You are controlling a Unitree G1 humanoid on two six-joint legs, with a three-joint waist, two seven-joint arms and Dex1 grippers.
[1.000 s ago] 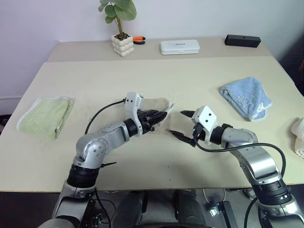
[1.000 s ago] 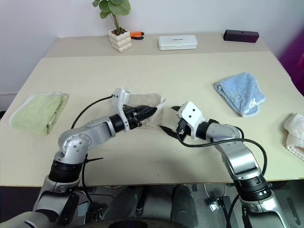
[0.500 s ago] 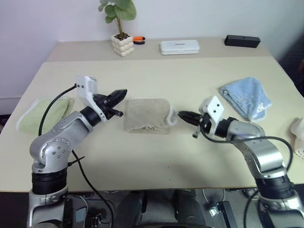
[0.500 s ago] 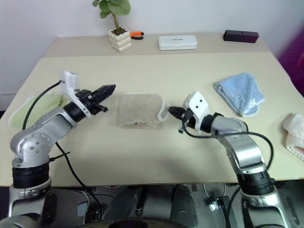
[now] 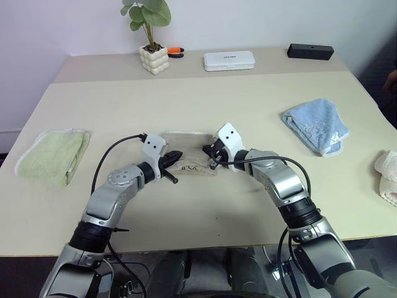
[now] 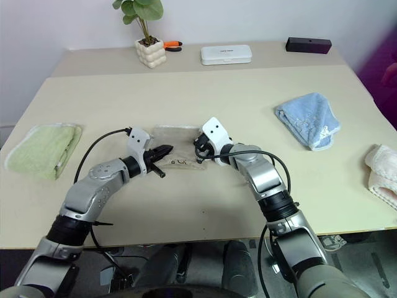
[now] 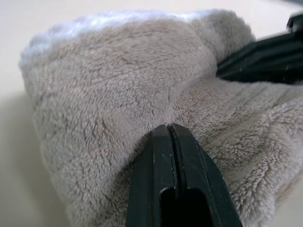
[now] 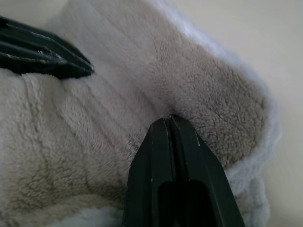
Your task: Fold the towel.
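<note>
Both arms reach in toward the middle of the table (image 5: 248, 205), forearms angled inward so the two grippers face each other across the towel (image 5: 186, 149), which lies folded flat between them. The left gripper (image 5: 174, 156) comes in from the left edge of the towel, its arm bent at the elbow and the wrist turned so the black fingers (image 7: 173, 179) point across and slightly down into the pile; the fingers are pressed together tip to tip, pushing into the tan terry, with no fold of cloth visibly caught between them. The right gripper (image 5: 211, 152) arrives from the opposite edge, its forearm running back to the right and its white wrist housing raised just above the cloth; its fingers (image 8: 170, 175) are likewise closed against each other, their tip nosing into the fabric near the white stitched border. In each wrist view the other gripper's dark fingers lie against the towel on the far side. A small dark embroidered mark sits on the near edge of the towel, between the two grippers.
</note>
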